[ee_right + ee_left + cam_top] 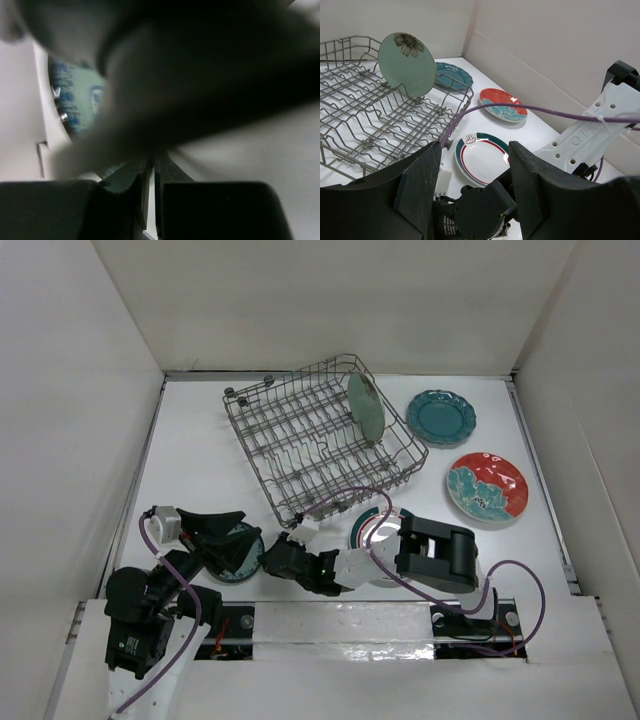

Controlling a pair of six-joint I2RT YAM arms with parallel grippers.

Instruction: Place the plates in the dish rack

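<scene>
White table (200, 490) bears dish rack (300, 440) between white walls (340, 300).

walls (330, 300): plain white on far, left and right sides | tabletop (200, 480): white, evenly lit | near edge: glossy white strip (340, 623) over dark rail (330, 643)

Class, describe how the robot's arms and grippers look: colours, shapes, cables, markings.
The left arm is mostly black, with a white block near its wrist. The right arm has a boxy black link, then white sections with bolt holes and faint raised lettering. Purple cables loop along both, one held by a white tie. The left gripper and right gripper are black.
</scene>
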